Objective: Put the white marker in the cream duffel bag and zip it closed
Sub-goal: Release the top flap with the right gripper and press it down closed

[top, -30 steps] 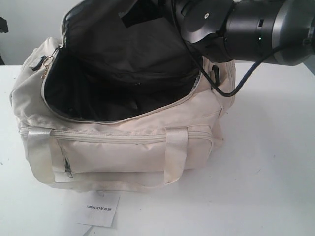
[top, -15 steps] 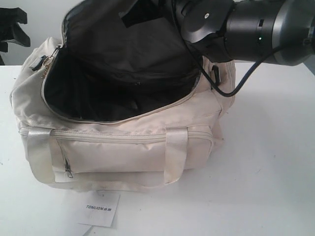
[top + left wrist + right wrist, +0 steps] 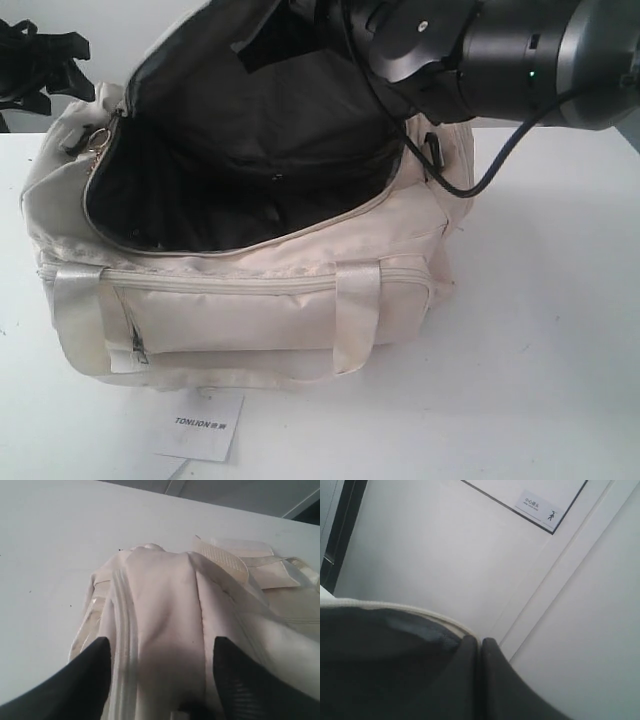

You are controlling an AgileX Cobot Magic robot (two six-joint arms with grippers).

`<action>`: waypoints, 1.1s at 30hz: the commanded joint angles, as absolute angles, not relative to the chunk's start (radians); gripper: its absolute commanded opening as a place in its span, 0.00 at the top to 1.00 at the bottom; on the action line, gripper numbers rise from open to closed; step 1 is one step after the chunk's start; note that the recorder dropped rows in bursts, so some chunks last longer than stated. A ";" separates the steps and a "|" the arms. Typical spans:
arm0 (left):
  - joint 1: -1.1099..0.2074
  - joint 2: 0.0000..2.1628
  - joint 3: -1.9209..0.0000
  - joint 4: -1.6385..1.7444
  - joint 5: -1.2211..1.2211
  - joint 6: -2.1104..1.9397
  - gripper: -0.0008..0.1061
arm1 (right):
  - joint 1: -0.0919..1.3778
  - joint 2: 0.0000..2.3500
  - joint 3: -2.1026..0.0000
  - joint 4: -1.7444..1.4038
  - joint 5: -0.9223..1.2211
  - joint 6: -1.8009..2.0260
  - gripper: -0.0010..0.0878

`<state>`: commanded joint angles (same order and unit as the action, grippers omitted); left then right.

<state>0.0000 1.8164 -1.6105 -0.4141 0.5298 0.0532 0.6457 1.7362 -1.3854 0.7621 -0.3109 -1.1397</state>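
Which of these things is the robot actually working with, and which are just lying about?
In the job: cream duffel bag, top open; right gripper, pinching its raised flap; left gripper, open over the bag's end. The white marker is not visible.
Lying about: TONLION paper card, on the white table.

Exterior view: the black inside of the soft fabric cream duffel bag (image 3: 250, 300) is too dark to tell what lies in it, and its raised flap runs off the top edge. The dark grey right arm (image 3: 500, 50) is cut by the top and right edges. At upper left, the black left arm (image 3: 40, 60) is blurred and cropped. The finer print on the white paper card (image 3: 200, 425) is unreadable. In the wrist views the bottom edge cuts off the left gripper (image 3: 161, 645), spread astride the bag, and the right gripper (image 3: 481, 641), pinching the flap's edge.
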 joint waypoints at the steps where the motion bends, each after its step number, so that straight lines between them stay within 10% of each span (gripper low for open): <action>1: 0.000 1.827 -1.618 -0.413 0.518 0.053 0.40 | 0.646 1.734 -1.385 0.762 -0.311 -1.140 0.99; 11: 0.000 1.883 -1.619 -0.418 0.479 0.053 0.45 | 0.646 1.709 -1.384 0.762 -0.202 -1.146 0.99; 17: 0.000 1.884 -1.619 -0.418 0.491 0.092 0.99 | 0.646 1.680 -1.384 0.762 -0.062 -1.146 0.99; 33: 0.000 1.856 -1.619 -0.446 0.522 0.095 0.99 | 0.646 1.648 -1.384 0.548 0.464 -1.111 0.99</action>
